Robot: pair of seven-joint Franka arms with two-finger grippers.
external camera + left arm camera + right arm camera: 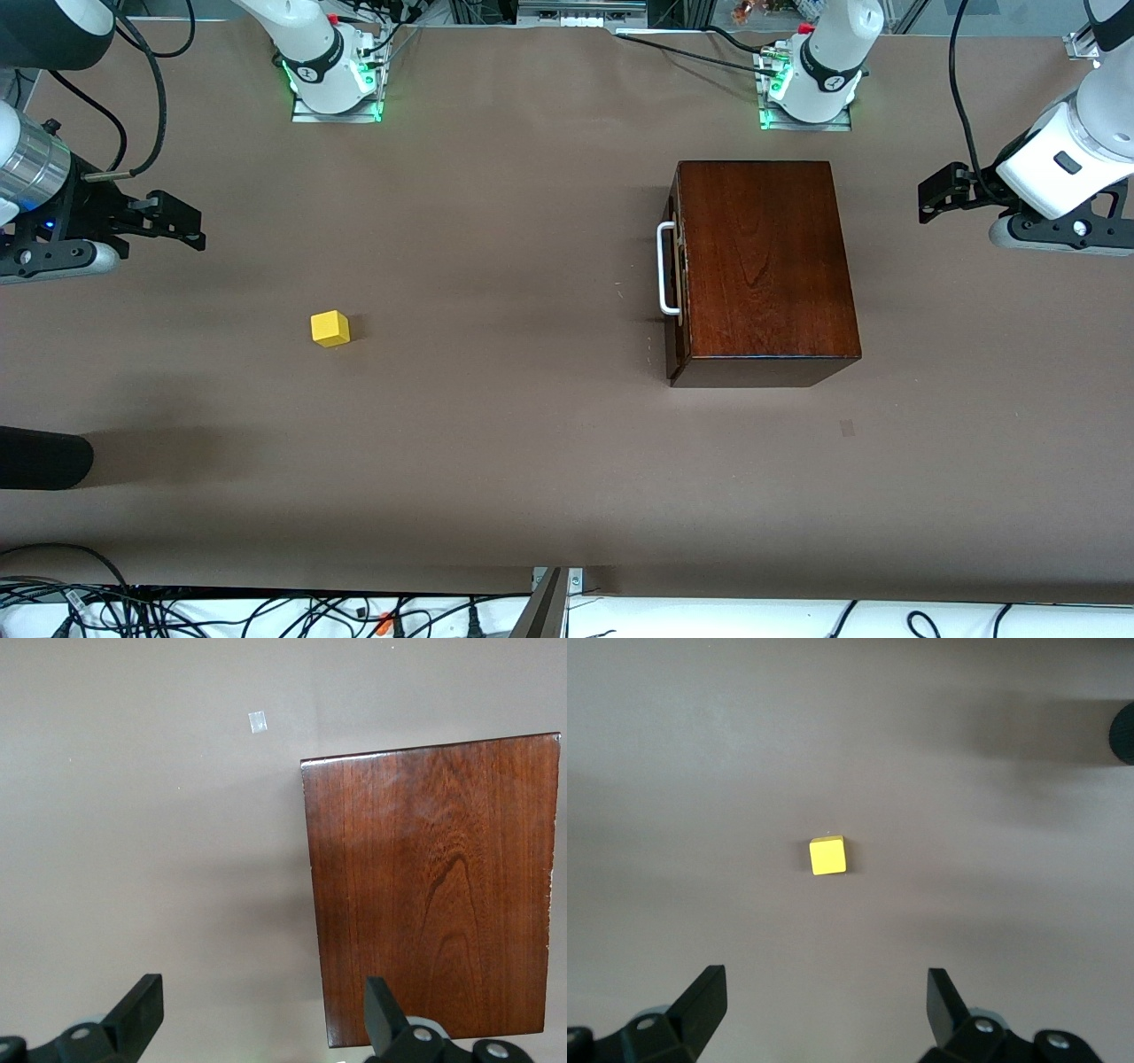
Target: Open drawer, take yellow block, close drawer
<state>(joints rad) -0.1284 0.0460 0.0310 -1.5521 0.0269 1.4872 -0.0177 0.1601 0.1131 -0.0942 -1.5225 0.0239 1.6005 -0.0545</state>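
The reddish-brown wooden box point(762, 257) stands toward the left arm's end of the table. Its drawer is shut, and only the white bar handle point(664, 270) shows, facing the right arm's end. The box top also shows in the left wrist view point(434, 886). The yellow block point(330, 328) lies on the bare table toward the right arm's end, and it shows in the right wrist view point(827, 856). My left gripper point(930, 197) point(261, 992) is open and empty, raised beside the box. My right gripper point(190, 226) point(824, 983) is open and empty, raised over the table beside the block.
A black rounded object point(44, 459) juts in at the right arm's end, nearer to the front camera than the block. A small pale mark point(847, 428) lies on the table nearer to the camera than the box. Cables run along the near edge.
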